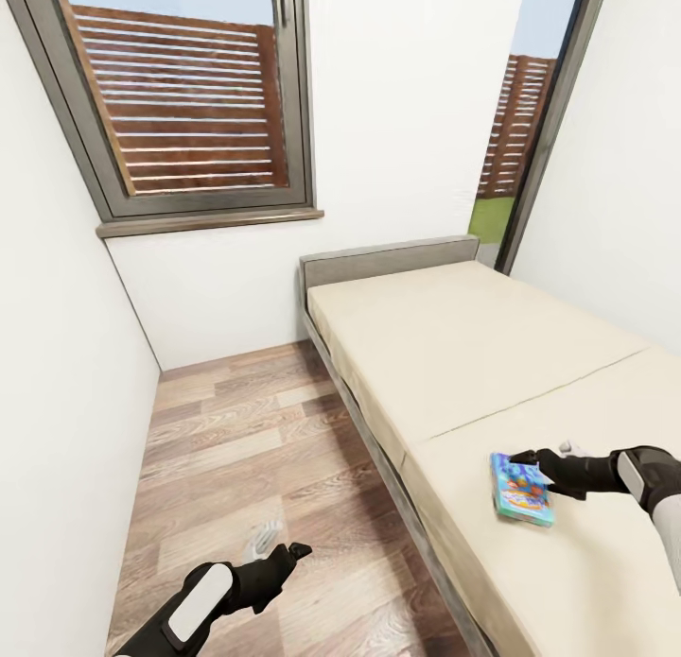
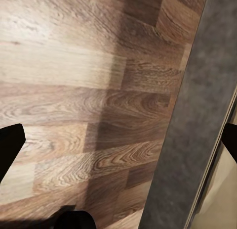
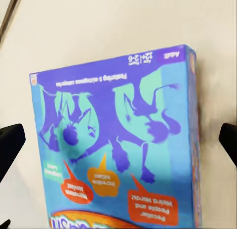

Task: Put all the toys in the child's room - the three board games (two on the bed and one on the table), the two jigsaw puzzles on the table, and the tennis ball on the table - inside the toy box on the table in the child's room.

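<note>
You are facing the bed [image 1: 492,354], its beige mattress running away from you toward the white wall under the window [image 1: 189,99], with the grey headboard at the far end and a glass door [image 1: 515,128] just beyond its far corner. Beside the bed, on the side of your left arm, the wood-plank floor [image 1: 236,430] is stretching back to the wall. On the near part of the mattress a blue board game [image 1: 521,490] is lying flat, a little in from the bed's floor-side edge (its cover is printed with purple cartoon figures and orange speech bubbles). Your right gripper [image 1: 530,460] is hanging directly over that box, and in the right wrist view the two dark fingertips [image 3: 11,145] are standing wide apart on either side of the box [image 3: 118,140], released and gripping nothing. Your left gripper [image 1: 288,550] is hovering high over the floor beside the bed; its wrist view is showing the planks [image 2: 74,90] and the dark grey bed frame [image 2: 197,115], with the fingertips spread at the picture's edges and nothing between them.
</note>
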You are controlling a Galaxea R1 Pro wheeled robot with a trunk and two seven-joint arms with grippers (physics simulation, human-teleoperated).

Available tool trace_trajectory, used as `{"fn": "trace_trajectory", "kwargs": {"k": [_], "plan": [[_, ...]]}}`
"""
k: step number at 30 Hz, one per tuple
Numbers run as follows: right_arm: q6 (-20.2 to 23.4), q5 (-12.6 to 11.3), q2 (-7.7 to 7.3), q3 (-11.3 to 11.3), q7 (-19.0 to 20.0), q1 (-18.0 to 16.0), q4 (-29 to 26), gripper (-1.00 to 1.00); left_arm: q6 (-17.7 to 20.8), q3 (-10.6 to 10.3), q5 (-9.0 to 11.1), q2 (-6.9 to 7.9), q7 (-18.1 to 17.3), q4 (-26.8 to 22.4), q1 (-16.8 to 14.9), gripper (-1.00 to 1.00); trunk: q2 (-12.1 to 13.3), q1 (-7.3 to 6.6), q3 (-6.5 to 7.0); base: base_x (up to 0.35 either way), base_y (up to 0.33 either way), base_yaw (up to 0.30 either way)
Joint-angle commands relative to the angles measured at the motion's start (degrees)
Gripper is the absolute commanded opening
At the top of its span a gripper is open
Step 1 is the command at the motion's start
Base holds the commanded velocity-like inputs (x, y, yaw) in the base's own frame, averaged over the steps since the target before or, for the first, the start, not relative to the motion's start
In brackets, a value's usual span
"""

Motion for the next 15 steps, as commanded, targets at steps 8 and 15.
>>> {"fn": "trace_trajectory", "kwargs": {"k": [8,15], "plan": [[0.1,0.5,0.53,6.7,5.9,0.0,0.5,1.00,0.0,-0.3,0.5,0.07,0.3,-0.1,0.0,1.00,0.0,0.00,-0.06,0.000,0.000,0.066],[0.0,0.5,0.57,7.7,7.3,0.0,-0.5,1.00,0.0,-0.3,0.5,0.05,0.3,-0.1,0.0,1.00,0.0,0.00,-0.06,0.000,0.000,0.148]]}}
